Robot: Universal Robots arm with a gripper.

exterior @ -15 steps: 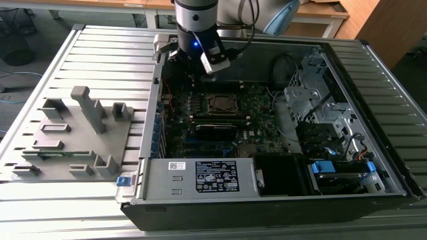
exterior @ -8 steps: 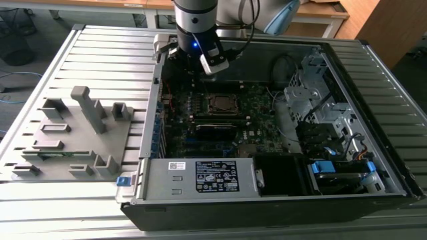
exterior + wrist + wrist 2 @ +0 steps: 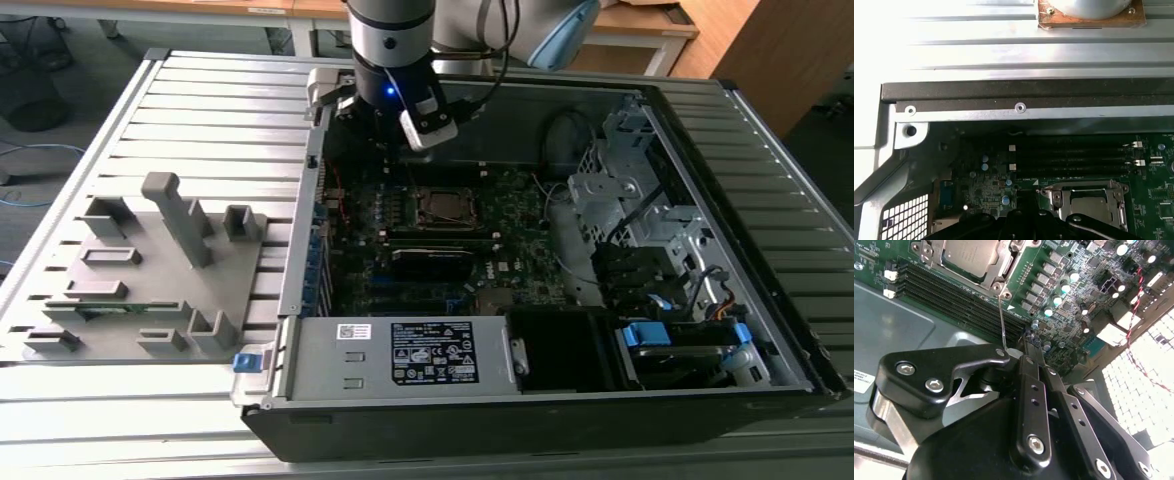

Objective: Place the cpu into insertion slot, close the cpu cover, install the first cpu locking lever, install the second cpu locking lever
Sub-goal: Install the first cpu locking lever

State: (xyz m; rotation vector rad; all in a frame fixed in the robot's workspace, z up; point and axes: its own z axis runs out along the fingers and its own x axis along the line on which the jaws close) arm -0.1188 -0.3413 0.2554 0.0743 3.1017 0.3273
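Note:
The cpu lies grey side up in the insertion slot, and it shows through the cover's window in both wrist views. The silver cpu cover lies flat over it. A thin wire locking lever runs from the socket corner toward my fingertips and ends just beside them. My gripper hovers over the board between the socket and the case's far wall. Its fingers are pressed together, and I see nothing between them. In the exterior view the gripper hangs just beyond the socket.
Long black memory slots run beside the socket. The case's far wall stands close behind the gripper. A labelled power supply box fills the near edge, drive bays stand on the exterior view's right, and a grey fixture tray lies outside on its left.

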